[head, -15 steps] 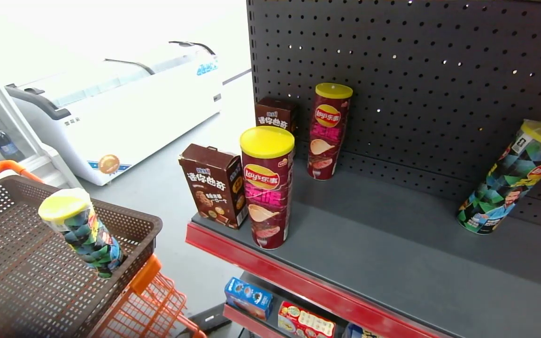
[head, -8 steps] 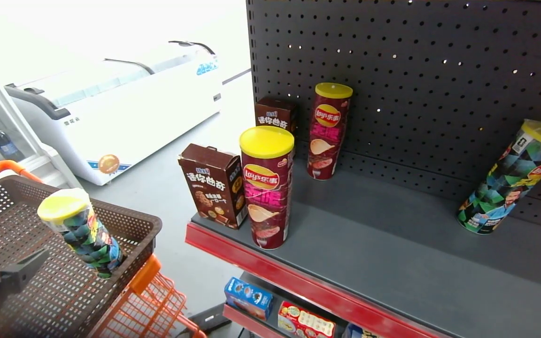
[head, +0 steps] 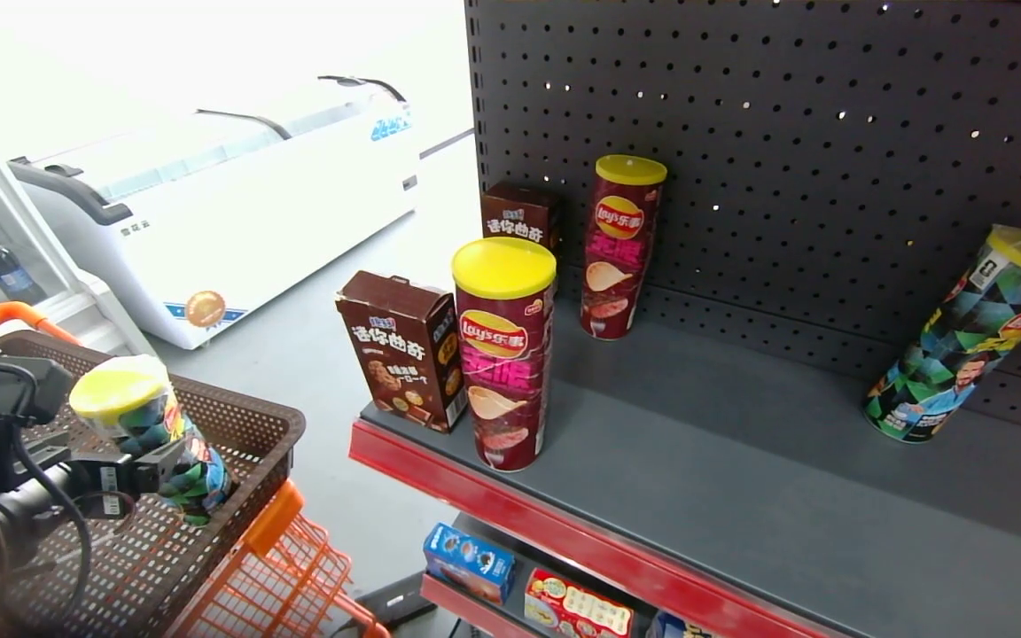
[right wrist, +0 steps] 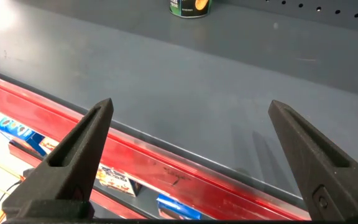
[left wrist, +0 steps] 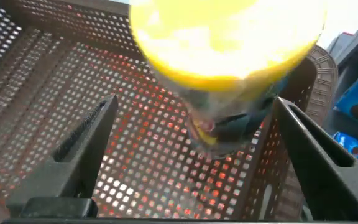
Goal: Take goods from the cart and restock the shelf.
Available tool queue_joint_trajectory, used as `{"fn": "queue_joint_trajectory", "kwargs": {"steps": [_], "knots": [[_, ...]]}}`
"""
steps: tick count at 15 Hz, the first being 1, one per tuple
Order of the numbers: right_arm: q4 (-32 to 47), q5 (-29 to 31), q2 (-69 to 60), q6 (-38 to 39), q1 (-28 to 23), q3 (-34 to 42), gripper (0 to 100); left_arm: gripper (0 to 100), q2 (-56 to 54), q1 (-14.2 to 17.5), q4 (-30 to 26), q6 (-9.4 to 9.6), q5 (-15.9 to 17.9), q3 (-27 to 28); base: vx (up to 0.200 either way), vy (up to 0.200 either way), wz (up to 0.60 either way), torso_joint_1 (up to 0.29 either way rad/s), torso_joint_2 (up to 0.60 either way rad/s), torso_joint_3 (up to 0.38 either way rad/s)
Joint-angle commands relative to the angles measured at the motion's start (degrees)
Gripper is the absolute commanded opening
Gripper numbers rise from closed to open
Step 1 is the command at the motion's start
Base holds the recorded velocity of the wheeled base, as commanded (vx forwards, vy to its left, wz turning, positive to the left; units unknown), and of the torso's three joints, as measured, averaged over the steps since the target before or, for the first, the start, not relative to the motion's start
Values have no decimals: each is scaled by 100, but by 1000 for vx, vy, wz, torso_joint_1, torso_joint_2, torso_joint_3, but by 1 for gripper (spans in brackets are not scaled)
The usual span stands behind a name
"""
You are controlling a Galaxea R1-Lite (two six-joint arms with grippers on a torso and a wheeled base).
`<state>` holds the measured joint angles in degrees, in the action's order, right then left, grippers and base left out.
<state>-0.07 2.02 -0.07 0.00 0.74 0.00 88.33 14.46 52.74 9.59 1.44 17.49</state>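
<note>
- Jaws of the left gripper (left wrist: 194,106) stand spread wide, one finger on each side of the patterned chip can (head: 156,434), and a gap shows between each finger and the can, so nothing is grasped.
- That can has a yellow lid and stands tilted in the brown basket (head: 240,403), near the basket's corner closest to the shelf (head: 723,478); the basket sits on top of the orange cart (head: 298,567).
- Jaws of the right gripper (right wrist: 190,107) are likewise released and hold nothing, held out in front of the shelf's red front edge (right wrist: 166,165).
- On the shelf, a maroon can (head: 503,354) stands upright at the front edge, just beside a brown box (head: 404,350).
- Behind them a second maroon can (head: 621,248) and a second brown box (head: 519,217) stand by the pegboard (head: 785,133).
- Well apart, at the right, another patterned can (head: 962,346) stands in front of the pegboard.
- Small packets (head: 469,560) lie on the lower shelf.
- A white chest freezer (head: 209,204) stands across the aisle.
</note>
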Motion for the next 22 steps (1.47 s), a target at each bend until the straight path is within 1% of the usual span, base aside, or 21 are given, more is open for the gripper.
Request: {"fn": "queue_joint_trajectory", "kwargs": {"steps": [1, 2, 4, 5, 6, 7, 8, 10, 13, 15, 16, 17, 19, 22], "knots": [[-1, 0, 7, 0, -4, 0, 100, 100, 861, -233, 633, -274, -3, -88, 0, 0, 0, 0, 0, 0], [-1, 0, 7, 0, 5, 0, 100, 100, 1037, -286, 949, -274, -3, -141, 0, 0, 0, 0, 0, 0], [-1, 0, 7, 0, 5, 0, 100, 100, 1476, -294, 1758, -265, -3, -238, 0, 0, 0, 0, 0, 0], [-1, 0, 7, 0, 5, 0, 100, 100, 1476, -294, 1758, -265, -3, -238, 0, 0, 0, 0, 0, 0], [-1, 0, 7, 0, -4, 0, 100, 100, 1828, -312, 2566, -239, -3, -352, 0, 0, 0, 0, 0, 0], [-1, 0, 7, 0, -4, 0, 100, 100, 1960, -294, 2768, -239, -38, -334, 0, 0, 0, 0, 0, 0], [-1, 0, 7, 0, 5, 0, 100, 100, 2021, -242, 2786, -239, -109, -299, 0, 0, 0, 0, 0, 0], [-1, 0, 7, 0, 5, 0, 100, 100, 2109, -127, 2821, -239, -135, -264, 0, 0, 0, 0, 0, 0], [-1, 0, 7, 0, -4, 0, 100, 100, 2285, -110, 2847, -291, -135, -220, 0, 0, 0, 0, 0, 0], [-1, 0, 7, 0, 5, 0, 100, 100, 2390, -101, 2856, -300, -135, -79, 0, 0, 0, 0, 0, 0], [-1, 0, 7, 0, 5, 0, 100, 0, 2425, -101, 2874, -309, -144, -9, 0, 0, 0, 0, 0, 0], [-1, 0, 7, 0, 5, 0, 100, 0, 2434, -101, 2874, -344, -135, 149, 0, 0, 0, 0, 0, 0], [-1, 0, 7, 0, 5, 0, 100, 0, 2417, -119, 2839, -344, -135, 202, 0, 0, 0, 0, 0, 0], [-1, 0, 7, 0, -4, 0, 100, 0, 1819, -171, 2777, -335, -100, 290, 0, 0, 0, 0, 0, 0]]}}
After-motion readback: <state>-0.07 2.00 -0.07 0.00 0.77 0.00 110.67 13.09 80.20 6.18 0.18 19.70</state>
